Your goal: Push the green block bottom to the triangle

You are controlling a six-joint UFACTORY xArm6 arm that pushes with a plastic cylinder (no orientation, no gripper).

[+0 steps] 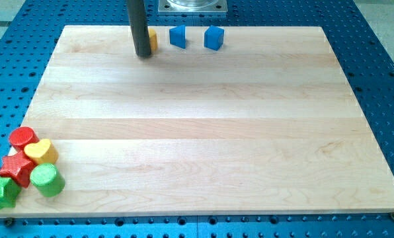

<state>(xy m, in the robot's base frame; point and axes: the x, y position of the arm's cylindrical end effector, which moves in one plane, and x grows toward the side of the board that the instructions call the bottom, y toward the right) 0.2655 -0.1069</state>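
Two green blocks lie in a cluster at the board's bottom left corner: a green cylinder (47,180) and a ribbed green block (0,192) at the very edge. No block can be made out for certain as a triangle. My tip (144,55) rests on the board near the view's top left, far from the green blocks. It stands just left of and in front of a yellow block (153,39) that the rod partly hides.
Two blue blocks (177,36) (213,38) sit at the board's top edge, right of my tip. In the bottom left cluster are also a red cylinder (23,137), a yellow heart (42,152) and a red star (16,169). Blue perforated table (382,99) surrounds the board.
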